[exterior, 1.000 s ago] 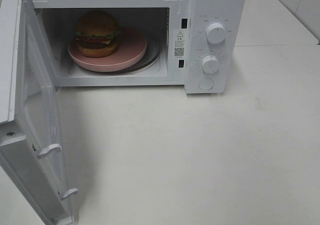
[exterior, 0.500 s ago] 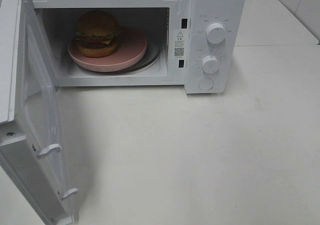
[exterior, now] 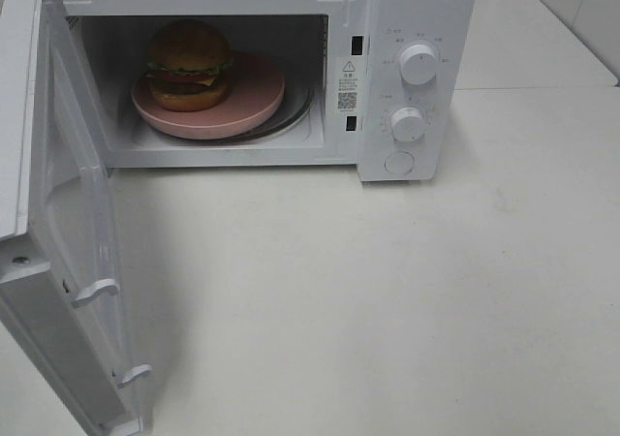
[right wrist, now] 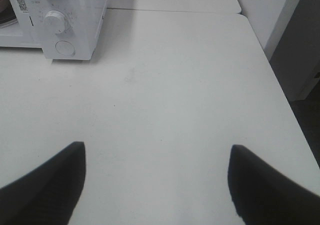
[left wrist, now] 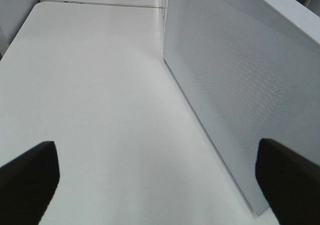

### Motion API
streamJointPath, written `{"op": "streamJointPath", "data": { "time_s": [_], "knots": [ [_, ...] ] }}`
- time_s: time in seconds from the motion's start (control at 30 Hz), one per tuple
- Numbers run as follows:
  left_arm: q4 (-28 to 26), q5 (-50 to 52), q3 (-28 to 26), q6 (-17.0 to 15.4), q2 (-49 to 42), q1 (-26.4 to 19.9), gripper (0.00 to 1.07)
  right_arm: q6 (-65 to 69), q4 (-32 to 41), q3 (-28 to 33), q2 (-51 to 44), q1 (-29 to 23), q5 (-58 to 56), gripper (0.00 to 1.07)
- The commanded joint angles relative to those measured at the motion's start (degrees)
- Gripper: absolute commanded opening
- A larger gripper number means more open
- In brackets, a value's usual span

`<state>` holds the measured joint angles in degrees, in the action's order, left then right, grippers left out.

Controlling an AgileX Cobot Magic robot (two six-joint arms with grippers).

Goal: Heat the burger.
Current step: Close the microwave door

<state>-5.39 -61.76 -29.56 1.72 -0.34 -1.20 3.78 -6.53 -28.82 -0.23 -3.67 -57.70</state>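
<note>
The burger (exterior: pixel 189 63) sat in the microwave (exterior: pixel 417 10); closing its open door (exterior: pixel 73 223) and starting remained. The left gripper (left wrist: pixel 159 180) and right gripper (right wrist: pixel 157 185) gaped empty.

The burger (exterior: pixel 189 65) sits upright inside the open microwave (exterior: pixel 418 15), its layers stacked straight and its rounded golden-brown top bun dim in the shaded cavity. Green lettuce frills out under the top bun, with red and yellow layers below, probably tomato and cheese, though shadow blurs them. It rests on the left part of the pink plate (exterior: pixel 250 102), off-centre, near the cavity's left wall.
</note>
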Motion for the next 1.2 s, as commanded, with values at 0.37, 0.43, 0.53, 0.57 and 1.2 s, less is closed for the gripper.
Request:
{"op": "streamJointPath", "data": {
  "time_s": [0.37, 0.43, 0.53, 0.57, 1.2],
  "knots": [
    [-0.23, 0.52, -0.06, -0.17, -0.92, -0.06, 1.00, -0.40, 0.11, 0.17, -1.60, 0.23, 0.69, 0.76],
    [-0.23, 0.52, -0.06, -0.17, -0.92, -0.06, 1.00, -0.40, 0.11, 0.17, -1.60, 0.23, 0.69, 0.76],
    [-0.23, 0.52, -0.06, -0.17, -0.92, -0.06, 1.00, -0.40, 0.11, 0.17, -1.60, 0.23, 0.69, 0.76],
    [-0.23, 0.52, -0.06, -0.17, -0.92, -0.06, 1.00, -0.40, 0.11, 0.17, -1.60, 0.23, 0.69, 0.76],
    [-0.23, 0.52, -0.06, -0.17, -0.92, -0.06, 1.00, -0.40, 0.11, 0.17, -1.60, 0.23, 0.69, 0.76]
  ]
}}
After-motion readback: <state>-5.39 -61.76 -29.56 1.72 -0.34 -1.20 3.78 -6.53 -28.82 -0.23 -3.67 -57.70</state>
